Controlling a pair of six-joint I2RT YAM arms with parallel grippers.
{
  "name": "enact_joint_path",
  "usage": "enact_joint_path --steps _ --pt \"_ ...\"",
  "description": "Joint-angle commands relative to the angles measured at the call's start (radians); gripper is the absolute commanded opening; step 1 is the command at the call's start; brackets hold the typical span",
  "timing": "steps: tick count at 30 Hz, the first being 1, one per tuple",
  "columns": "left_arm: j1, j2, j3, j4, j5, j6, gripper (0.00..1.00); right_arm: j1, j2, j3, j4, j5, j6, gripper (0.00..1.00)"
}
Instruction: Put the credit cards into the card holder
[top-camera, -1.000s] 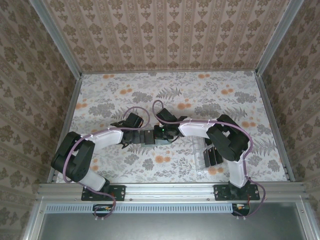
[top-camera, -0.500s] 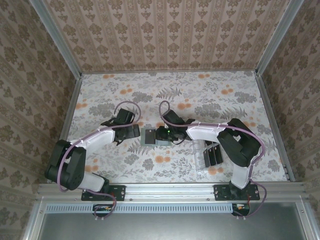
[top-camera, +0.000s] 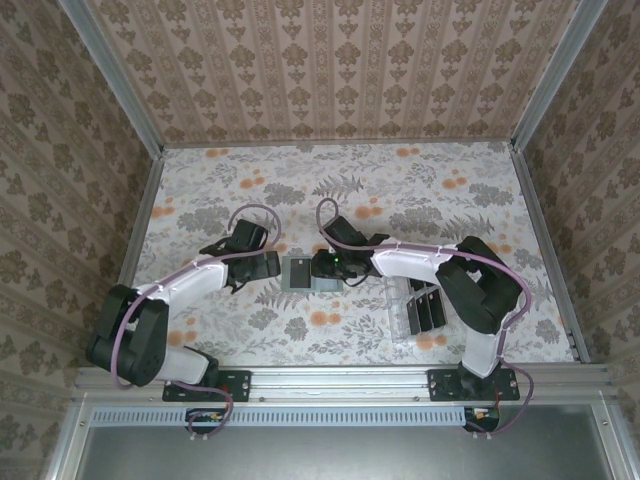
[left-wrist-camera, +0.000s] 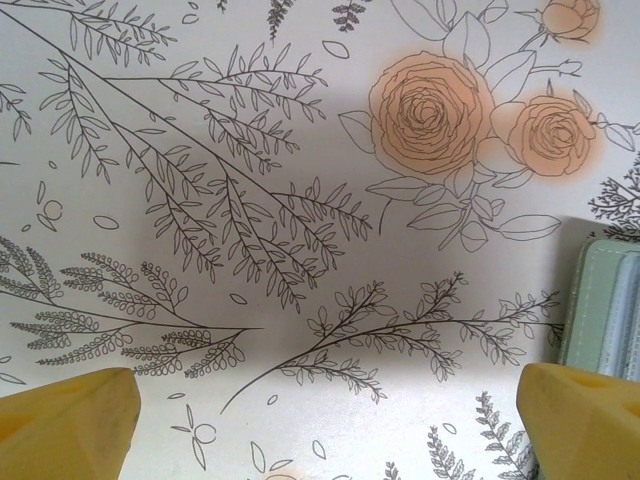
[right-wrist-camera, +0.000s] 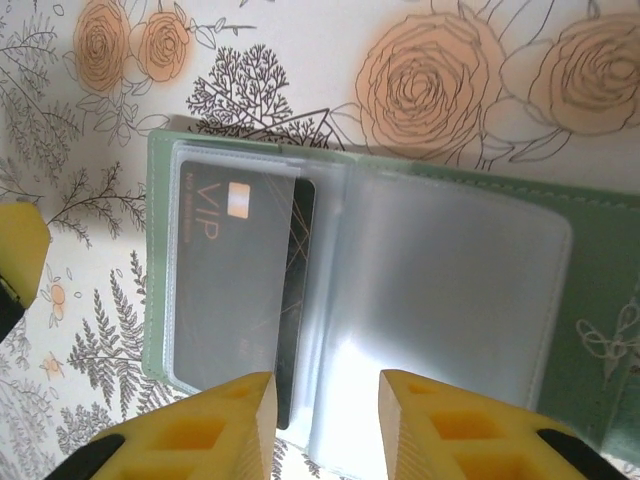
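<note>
One word, "VIP", stands in pale letters beside a small light square on the black credit card (right-wrist-camera: 235, 290) in the right wrist view. The card sits in the left-hand clear pocket of the sage-green card holder (right-wrist-camera: 600, 270). A dark strip along its right edge, crossed by fine lines, lies bare past the pocket's edge. The holder lies spread open and flat on the flowered table (top-camera: 450, 200), and a second clear sleeve (right-wrist-camera: 450, 290) covers its middle. From above, the card holder (top-camera: 298, 272) lies at mid-frame between the two arms. Further right, a clear slotted rack (top-camera: 405, 318) holds more black credit cards (top-camera: 430, 310) standing in its slots. The right claw (right-wrist-camera: 325, 425) hangs over the lower edge of the open holder, at the bottom of its own view. Its yellow fingers (right-wrist-camera: 225, 425) are a little apart and nothing is pinched between them. The pictures do not show whether they touch the sleeve. The left claw (left-wrist-camera: 320, 430) is spread wide over bare tablecloth and grips nothing. One edge of the green holder (left-wrist-camera: 605, 300) shows at the right of its frame, just above its right-hand fingertip. In the overhead view the left claw (top-camera: 272, 264) sits just left of the holder and the right claw (top-camera: 318, 268) at its right side.
</note>
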Motion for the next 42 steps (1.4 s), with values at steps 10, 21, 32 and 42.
enact_joint_path --steps 10,21,32,42 --pt "-0.020 -0.014 -0.020 0.009 0.012 0.020 1.00 -0.002 0.015 0.101 -0.119 0.058 -0.079 0.27" --pt "-0.047 0.014 -0.014 0.014 0.004 0.006 1.00 0.001 0.101 0.162 -0.107 0.012 -0.079 0.08" --pt "-0.099 0.006 -0.001 0.015 0.001 -0.003 1.00 -0.013 0.015 0.127 -0.185 0.086 -0.141 0.26" --pt "-0.127 0.001 -0.004 0.016 -0.006 -0.019 1.00 -0.024 0.052 0.148 -0.224 0.100 -0.179 0.31"
